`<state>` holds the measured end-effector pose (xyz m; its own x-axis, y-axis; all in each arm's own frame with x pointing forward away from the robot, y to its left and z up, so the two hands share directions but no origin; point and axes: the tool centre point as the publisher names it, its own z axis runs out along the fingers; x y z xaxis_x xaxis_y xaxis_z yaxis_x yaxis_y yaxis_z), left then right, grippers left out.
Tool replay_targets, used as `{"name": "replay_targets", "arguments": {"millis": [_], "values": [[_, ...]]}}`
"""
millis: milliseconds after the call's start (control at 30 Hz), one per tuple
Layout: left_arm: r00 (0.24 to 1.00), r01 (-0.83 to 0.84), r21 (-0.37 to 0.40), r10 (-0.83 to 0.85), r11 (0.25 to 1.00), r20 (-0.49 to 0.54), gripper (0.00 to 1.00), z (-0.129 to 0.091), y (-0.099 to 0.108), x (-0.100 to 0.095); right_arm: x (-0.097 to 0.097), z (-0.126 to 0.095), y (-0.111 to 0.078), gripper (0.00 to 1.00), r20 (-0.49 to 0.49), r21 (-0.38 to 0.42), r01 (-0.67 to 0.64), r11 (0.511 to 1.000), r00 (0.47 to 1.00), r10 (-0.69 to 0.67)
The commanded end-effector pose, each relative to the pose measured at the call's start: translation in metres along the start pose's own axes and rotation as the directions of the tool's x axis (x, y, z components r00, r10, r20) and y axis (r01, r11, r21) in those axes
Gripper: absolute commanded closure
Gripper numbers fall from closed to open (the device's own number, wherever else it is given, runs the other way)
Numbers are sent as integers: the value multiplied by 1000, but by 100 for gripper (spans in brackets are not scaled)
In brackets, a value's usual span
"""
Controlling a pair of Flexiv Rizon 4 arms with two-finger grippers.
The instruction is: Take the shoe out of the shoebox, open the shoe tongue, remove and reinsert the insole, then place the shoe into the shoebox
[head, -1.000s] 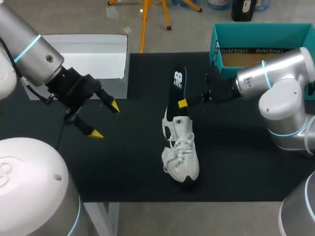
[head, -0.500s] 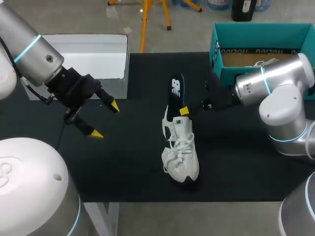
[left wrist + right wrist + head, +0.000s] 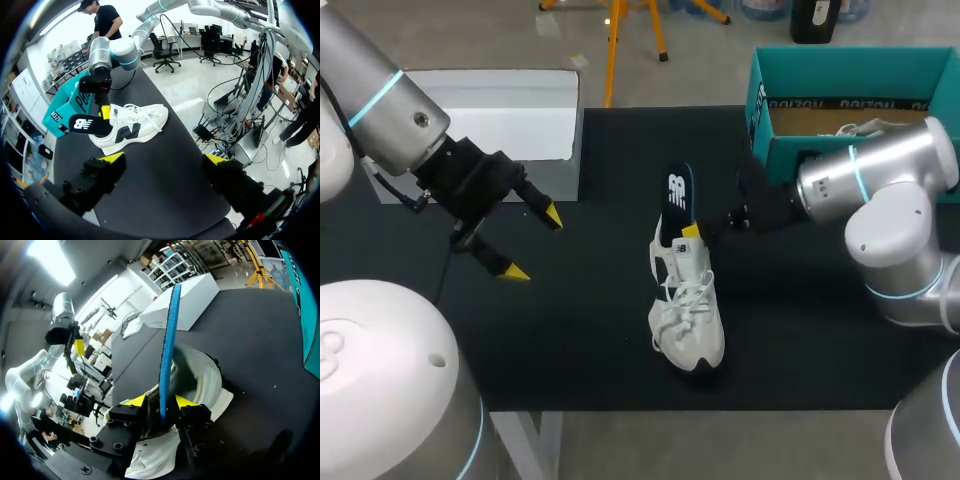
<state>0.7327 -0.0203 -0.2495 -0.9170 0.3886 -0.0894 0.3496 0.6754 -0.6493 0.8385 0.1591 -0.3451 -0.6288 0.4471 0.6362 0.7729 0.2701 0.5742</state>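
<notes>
Our left arm (image 3: pixel 380 100) and right arm (image 3: pixel 875 165) show silver tubes banded in cyan light and rounded white joints; left gripper (image 3: pixel 533 243) and right gripper (image 3: pixel 160 402) are black, screw-studded, yellow-tipped.

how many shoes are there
2, it seems: one white shoe lies in the middle of the table; a second shoe seems to sit in the teal shoebox, mostly hidden, only a white bit showing.

white shoe (image 3: pixel 690 310), black insole (image 3: pixel 677 195) (blue underside)

The shoe (image 3: pixel 688 310) lies central on the table (image 3: pixel 580 330), insole (image 3: pixel 677 195) partly in its far end, shoebox (image 3: pixel 760 100) behind at right.
</notes>
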Motion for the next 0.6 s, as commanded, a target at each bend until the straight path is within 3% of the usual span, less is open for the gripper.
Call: {"name": "replay_targets", "arguments": {"millis": [33, 367, 400, 467, 600], "values": [[1000, 1, -5, -1, 1000, -3, 0, 0, 0, -1, 1, -2, 8, 51, 10, 1, 9, 1000, 1000, -9], [1000, 1, -5, -1, 1000, -3, 0, 0, 0, -1, 0, 1, 23, 53, 30, 5, 40, 999, 999, -40], [1000, 1, -5, -1, 1000, -3, 0, 0, 0, -1, 0, 2, 24, 59, 31, 3, 41, 999, 999, -41], [1000, 1, -5, -1, 1000, -3, 0, 0, 0, -1, -1, 3, 25, 100, 37, 0, 44, 999, 998, -44], [1000, 1, -5, -1, 1000, -3, 0, 0, 0, -1, 0, 2, 25, 100, 44, -15, 48, 999, 998, -47]]}}
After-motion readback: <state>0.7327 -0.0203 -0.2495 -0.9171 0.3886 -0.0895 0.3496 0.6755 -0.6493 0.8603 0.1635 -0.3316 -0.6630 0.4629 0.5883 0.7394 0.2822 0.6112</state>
